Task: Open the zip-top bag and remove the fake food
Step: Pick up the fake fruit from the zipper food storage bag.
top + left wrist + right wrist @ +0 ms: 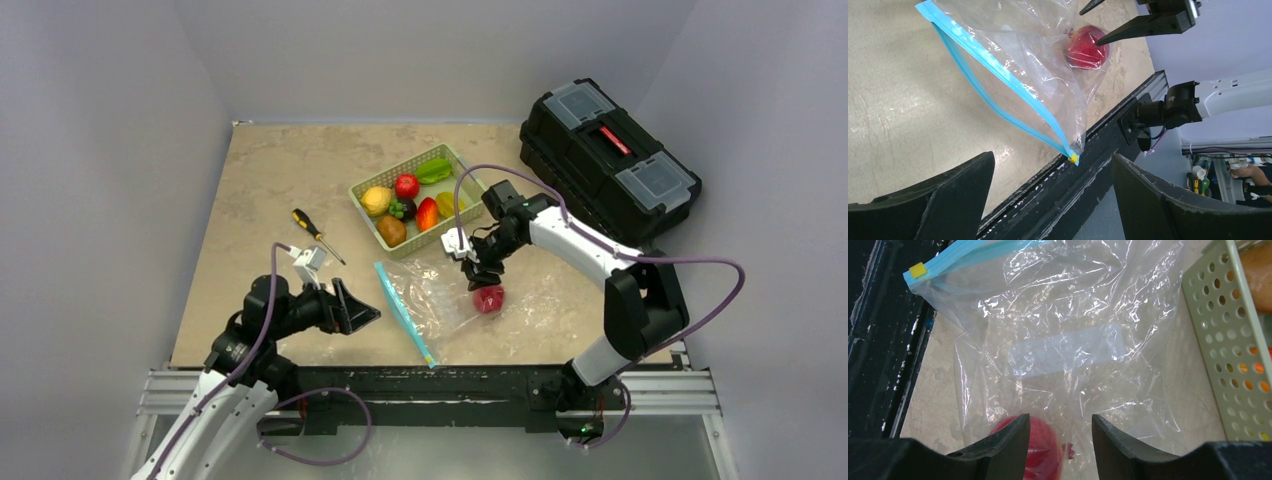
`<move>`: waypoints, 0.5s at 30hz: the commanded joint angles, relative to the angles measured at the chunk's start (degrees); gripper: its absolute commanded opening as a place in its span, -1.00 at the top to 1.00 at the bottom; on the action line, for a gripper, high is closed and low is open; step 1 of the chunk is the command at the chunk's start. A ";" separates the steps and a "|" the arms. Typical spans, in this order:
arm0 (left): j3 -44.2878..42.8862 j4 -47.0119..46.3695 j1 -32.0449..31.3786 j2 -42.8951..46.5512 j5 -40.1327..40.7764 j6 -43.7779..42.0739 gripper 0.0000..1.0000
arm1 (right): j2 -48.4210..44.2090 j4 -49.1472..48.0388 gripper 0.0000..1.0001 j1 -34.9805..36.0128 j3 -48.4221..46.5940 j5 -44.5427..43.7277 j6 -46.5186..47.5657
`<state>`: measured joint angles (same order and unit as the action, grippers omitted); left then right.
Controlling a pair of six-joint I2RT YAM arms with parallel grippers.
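Beside the green basket [418, 200], on its near side: zip-top bag [430, 300], flat on the table [260, 190], blue zipper strip [404, 312] toward the left arm.
Bag contents: one red fake fruit [489, 298] at the closed end, farthest from the basket.
Basket contents: other fake food [406, 185], already out.
Right hand [478, 272]: fingers apart, one over the red fruit, the other off to its side; contact unclear.
Left hand [352, 310]: fingers wide apart, empty, near the zipper.
Step in hand: removing the last piece.
Next move, judged: pin the bag, work the fruit toward the zipper mouth.
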<state>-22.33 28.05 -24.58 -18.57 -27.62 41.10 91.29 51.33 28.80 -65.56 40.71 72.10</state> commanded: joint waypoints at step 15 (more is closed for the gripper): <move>5.99 -12.75 -1.79 -8.62 -1.98 3.32 0.11 | -8.44 1.34 0.01 -0.39 4.16 -3.46 7.32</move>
<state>-17.87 22.28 -25.17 -23.97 -28.12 42.83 88.49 51.33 28.73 -62.61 39.33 76.88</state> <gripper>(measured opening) 0.477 0.484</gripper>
